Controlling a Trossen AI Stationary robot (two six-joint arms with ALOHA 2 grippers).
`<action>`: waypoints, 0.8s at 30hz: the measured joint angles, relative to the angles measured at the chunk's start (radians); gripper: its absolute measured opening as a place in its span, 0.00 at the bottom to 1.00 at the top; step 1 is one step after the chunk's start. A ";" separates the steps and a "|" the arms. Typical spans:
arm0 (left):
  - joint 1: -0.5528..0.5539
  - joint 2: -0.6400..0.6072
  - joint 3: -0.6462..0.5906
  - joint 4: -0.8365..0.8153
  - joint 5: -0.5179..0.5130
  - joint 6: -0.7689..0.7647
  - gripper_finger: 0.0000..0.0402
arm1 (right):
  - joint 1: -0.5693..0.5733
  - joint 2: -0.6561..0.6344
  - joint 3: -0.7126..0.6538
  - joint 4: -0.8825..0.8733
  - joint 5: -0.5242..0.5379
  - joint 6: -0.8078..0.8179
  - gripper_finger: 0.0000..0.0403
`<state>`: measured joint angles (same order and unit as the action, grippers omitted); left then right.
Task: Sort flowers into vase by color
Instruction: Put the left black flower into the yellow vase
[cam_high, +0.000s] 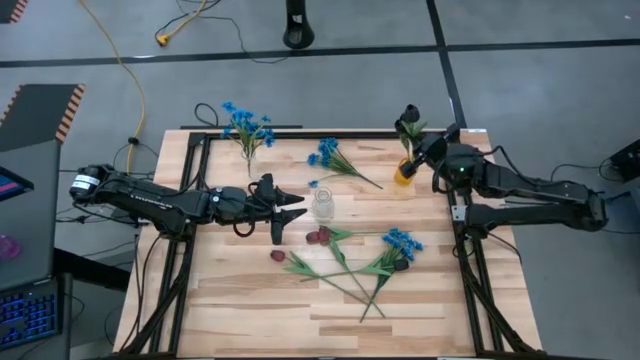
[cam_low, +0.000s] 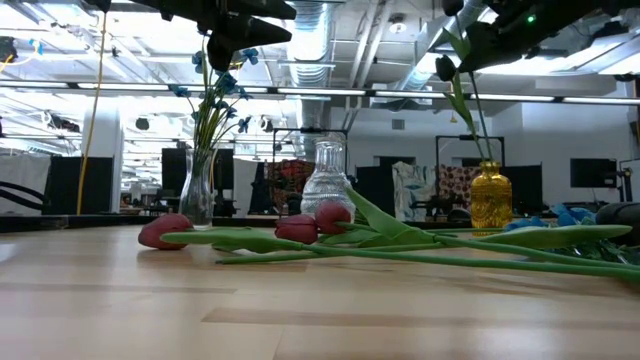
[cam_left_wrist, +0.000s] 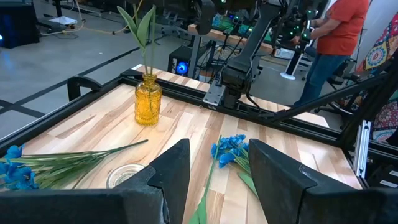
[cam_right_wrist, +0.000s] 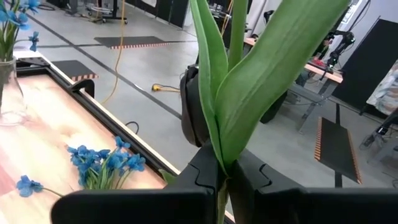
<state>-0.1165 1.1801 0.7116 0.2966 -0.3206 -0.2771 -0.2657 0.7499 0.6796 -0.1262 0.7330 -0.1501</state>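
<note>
Left pincer (cam_high: 290, 212): fingers spread, grasping nothing, hovering over the worktop (cam_high: 250, 300) just left of the empty clear vase (cam_high: 323, 203).
Far-left clear vase (cam_high: 249, 153): holds blue flowers (cam_high: 246, 122).
Loose blue sprig (cam_high: 335, 160): lying between the far-left clear vase and the yellow vase, toward the far edge.
Worktop middle: red tulip stems (cam_high: 310, 262) and another blue sprig (cam_high: 400, 243) lie crossed.
Yellow vase (cam_high: 404, 172): near the far right corner.
Right pincer (cam_high: 420, 143): clenched on a dark-budded flower (cam_high: 407, 122) whose stem stands in the yellow vase.
</note>
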 joint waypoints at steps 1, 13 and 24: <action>0.000 0.000 0.000 0.000 0.000 0.000 0.37 | 0.000 0.000 0.000 -0.001 0.000 0.000 0.11; 0.000 0.000 0.000 0.000 0.000 0.000 0.37 | 0.000 0.001 0.000 -0.002 0.090 0.001 0.21; 0.000 0.000 0.000 0.000 0.000 0.000 0.37 | 0.000 0.001 0.000 -0.072 0.107 0.116 0.42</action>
<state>-0.1165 1.1801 0.7116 0.2966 -0.3206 -0.2768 -0.2657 0.7506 0.6796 -0.1986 0.8398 -0.0344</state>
